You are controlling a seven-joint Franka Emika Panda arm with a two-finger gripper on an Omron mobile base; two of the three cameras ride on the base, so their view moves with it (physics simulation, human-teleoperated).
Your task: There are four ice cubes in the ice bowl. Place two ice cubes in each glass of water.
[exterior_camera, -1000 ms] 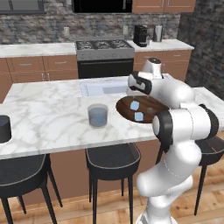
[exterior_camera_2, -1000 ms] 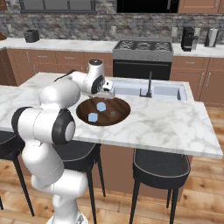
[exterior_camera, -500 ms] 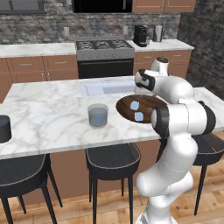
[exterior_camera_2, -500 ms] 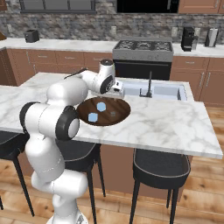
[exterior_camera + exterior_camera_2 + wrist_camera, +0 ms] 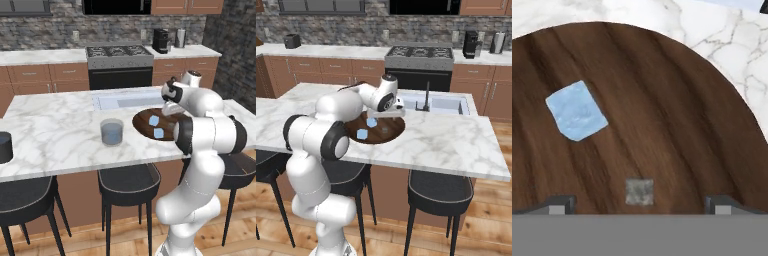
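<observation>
The end effector [image 5: 640,202] hangs over the bowl [image 5: 677,125] with its two tips spread wide and nothing between them. In the hand view one ice cube [image 5: 576,110] lies on the brown wood up and to the left of the tips, apart from them. In the left base view the bowl [image 5: 142,121] sits on the marble bench [image 5: 55,137] just right of a clear grey glass [image 5: 111,132] of bluish water, and two ice cubes [image 5: 154,121] show inside it. A second, dark glass [image 5: 4,146] stands at the far left edge of the bench, well apart from the bowl. Behind the bowl a sink [image 5: 443,104] is set into the bench.
</observation>
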